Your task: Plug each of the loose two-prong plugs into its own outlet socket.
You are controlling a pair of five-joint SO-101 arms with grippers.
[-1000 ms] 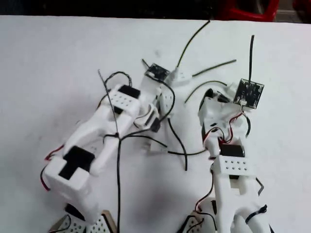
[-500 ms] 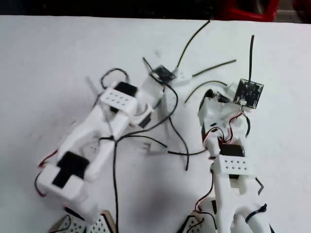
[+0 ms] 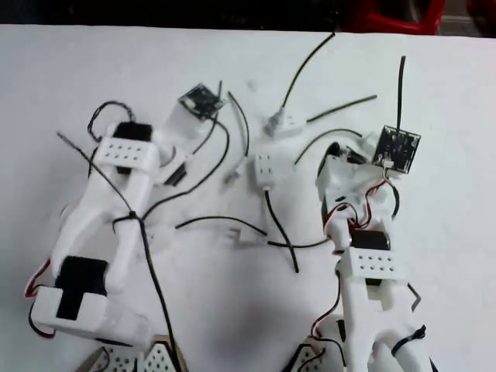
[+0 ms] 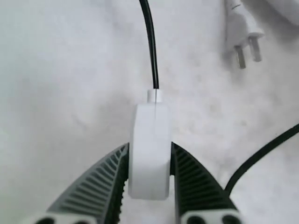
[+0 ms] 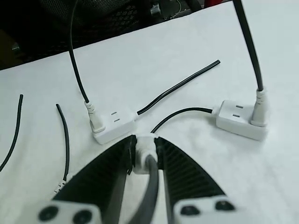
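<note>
White table point(image 3: 93, 70) lies under everything, with black cords spread over it. Two white arms come in from the near edge. The left arm point(image 3: 108, 209) runs up the left side of the table. The right arm point(image 3: 372, 271) points straight up the right side.

The left gripper point(image 4: 148, 156) is squeezed tight on a white block point(image 4: 149, 135). A black cord point(image 4: 150, 46) comes out of the end of the block. It is hard to tell if the block is a plug or a socket.

The right gripper point(image 5: 145, 141) is pinched on a small white plug point(image 5: 144, 150). Just past it sit two sockets. The first socket point(image 5: 114, 123) has the first plug point(image 5: 96, 122) stuck in its end. The second socket point(image 5: 236, 120) has the second plug point(image 5: 259, 109) stuck in it too.

A third socket point(image 3: 267, 167) lies between the two arms with its holes showing. A loose plug point(image 4: 243, 32) with two metal pins lies flat on the table near the white block.
</note>
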